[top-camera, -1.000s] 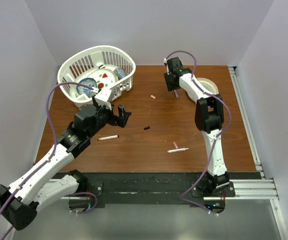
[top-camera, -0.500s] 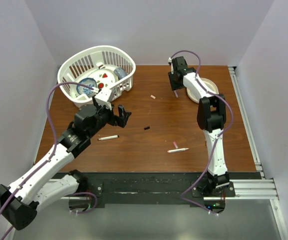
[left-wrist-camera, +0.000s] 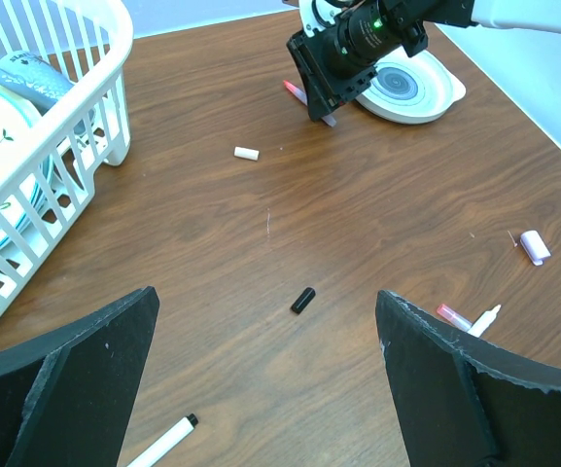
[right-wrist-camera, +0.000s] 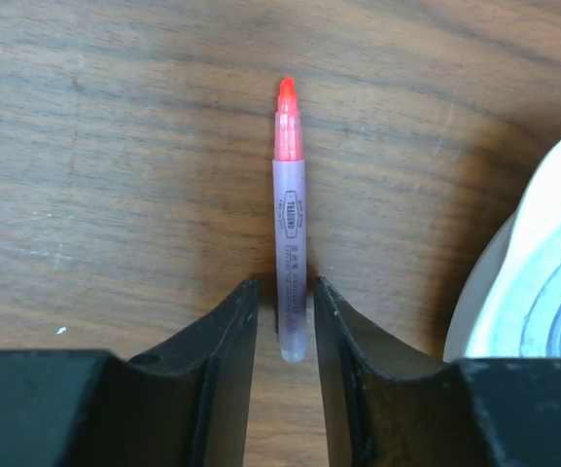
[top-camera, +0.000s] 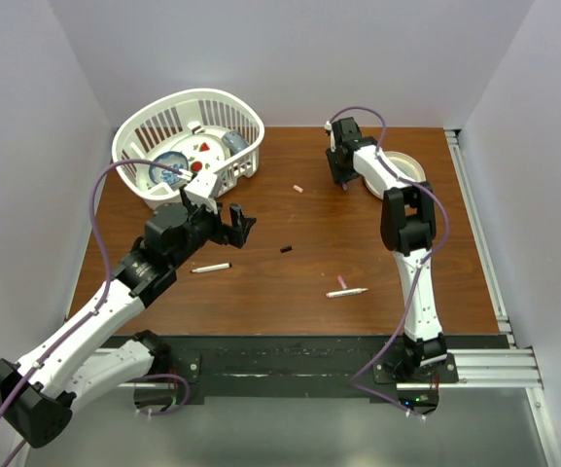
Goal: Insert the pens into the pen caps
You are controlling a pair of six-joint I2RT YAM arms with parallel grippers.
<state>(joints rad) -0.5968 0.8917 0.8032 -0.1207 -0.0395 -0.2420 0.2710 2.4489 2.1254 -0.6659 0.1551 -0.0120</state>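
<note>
A lilac pen (right-wrist-camera: 290,233) with an orange-red tip lies on the table at the far right, its blunt end between the jaws of my right gripper (right-wrist-camera: 286,292) (top-camera: 339,181). The jaws stand close on either side of the pen with a thin gap each side. My left gripper (left-wrist-camera: 265,370) (top-camera: 229,226) hovers wide open and holds nothing. Below it lie a black pen cap (left-wrist-camera: 303,300) (top-camera: 286,249) and a white pen (left-wrist-camera: 161,444) (top-camera: 210,268). A pale pink cap (left-wrist-camera: 247,153) (top-camera: 298,189) lies further back. Another white pen (top-camera: 346,292) and a pinkish cap (top-camera: 341,281) (left-wrist-camera: 534,246) lie at the front right.
A white basket (top-camera: 244,110) (left-wrist-camera: 115,58) with dishes stands at the back left. A white round dish (top-camera: 411,167) (right-wrist-camera: 552,243) sits just right of my right gripper. The table's right edge runs along a metal rail (top-camera: 479,253).
My right gripper has shifted slightly over the lilac pen and its jaws have narrowed around the barrel. The left arm has not moved.
</note>
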